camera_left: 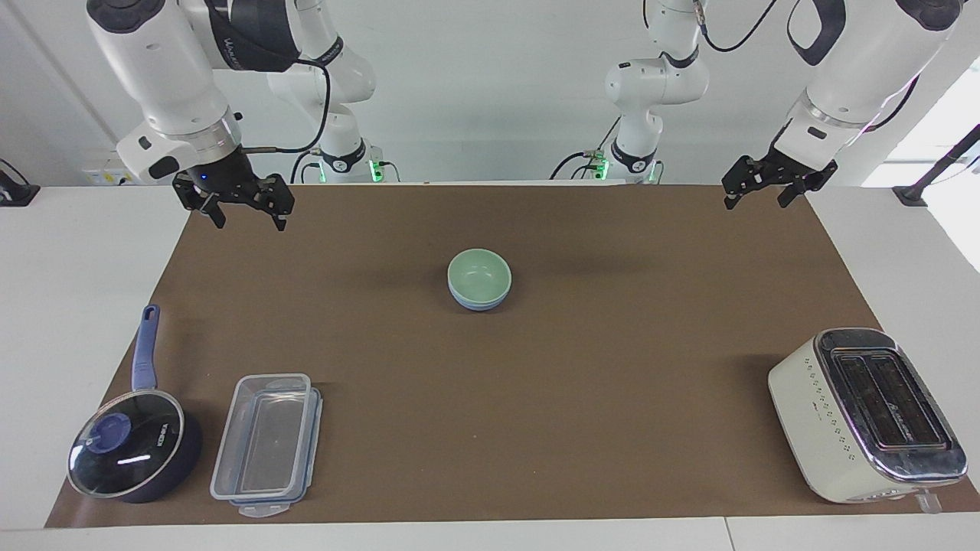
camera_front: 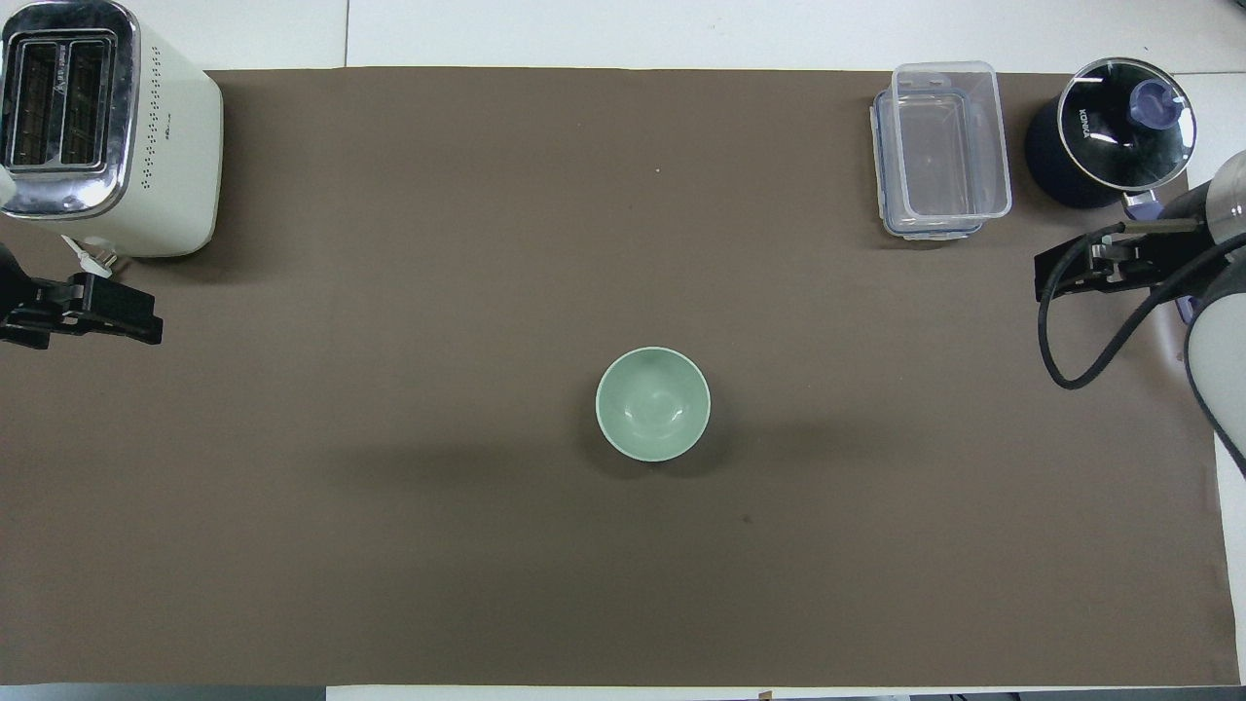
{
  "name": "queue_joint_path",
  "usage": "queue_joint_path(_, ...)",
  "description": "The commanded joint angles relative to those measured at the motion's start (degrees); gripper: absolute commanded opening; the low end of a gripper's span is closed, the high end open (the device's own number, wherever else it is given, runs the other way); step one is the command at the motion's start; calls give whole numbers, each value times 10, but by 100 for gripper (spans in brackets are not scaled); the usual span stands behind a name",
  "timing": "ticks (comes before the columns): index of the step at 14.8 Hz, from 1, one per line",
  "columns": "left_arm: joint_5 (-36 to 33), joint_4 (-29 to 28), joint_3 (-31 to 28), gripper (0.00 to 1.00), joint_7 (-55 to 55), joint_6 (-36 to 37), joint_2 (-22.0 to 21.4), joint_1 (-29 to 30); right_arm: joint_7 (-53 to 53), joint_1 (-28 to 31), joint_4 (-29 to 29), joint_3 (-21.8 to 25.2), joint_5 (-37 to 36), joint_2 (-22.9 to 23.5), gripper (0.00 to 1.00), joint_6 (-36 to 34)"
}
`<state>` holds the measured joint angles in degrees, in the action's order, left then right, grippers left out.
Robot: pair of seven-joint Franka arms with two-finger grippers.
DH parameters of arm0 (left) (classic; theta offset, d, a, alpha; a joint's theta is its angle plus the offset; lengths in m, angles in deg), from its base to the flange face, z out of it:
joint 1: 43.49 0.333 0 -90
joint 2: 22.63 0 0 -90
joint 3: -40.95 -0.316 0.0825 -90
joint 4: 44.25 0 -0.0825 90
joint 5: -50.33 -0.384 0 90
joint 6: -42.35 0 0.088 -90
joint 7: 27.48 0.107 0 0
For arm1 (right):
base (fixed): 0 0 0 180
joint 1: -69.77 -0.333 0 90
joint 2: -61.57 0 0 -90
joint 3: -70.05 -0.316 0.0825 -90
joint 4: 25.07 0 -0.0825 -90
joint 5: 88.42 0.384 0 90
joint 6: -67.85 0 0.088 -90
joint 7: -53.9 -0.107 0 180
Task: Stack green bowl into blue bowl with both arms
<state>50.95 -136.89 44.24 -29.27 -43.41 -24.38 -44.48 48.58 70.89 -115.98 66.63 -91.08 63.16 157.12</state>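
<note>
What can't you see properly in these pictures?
- The blue bowl: in the overhead view the green bowl nested in it hides it; in the facing view only a rim band shows.
- The saucepan handle: in the overhead view the right pincer covers most of it.
- The left pincer: the overhead view's edge cuts it off.

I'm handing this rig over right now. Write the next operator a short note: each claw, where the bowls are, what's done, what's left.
Left claw: open, empty, raised over the middle of the mat's side edge at the left arm's end, waiting.
Right claw: open, empty, raised over the mat near the middle of its side edge at the right arm's end.
Green bowl: nested upright in the blue bowl, mid-mat; only the blue bowl's lower wall shows beneath it.
Done: the stack is made and both claws are clear of it.
Left: nothing on the bowls that I can see. The saucepan, clear food container and toaster are not involved.
</note>
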Motion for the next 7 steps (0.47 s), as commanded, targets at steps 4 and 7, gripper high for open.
queue_joint_path(4,3,-2,-1,100,-4,-4,-5,1,-19,8,-11,-2,24,-13,100,-8)
queue_joint_path(7,3,-2,-1,100,-4,-4,-5,1,-15,10,-11,-1,24,-16,100,-7)
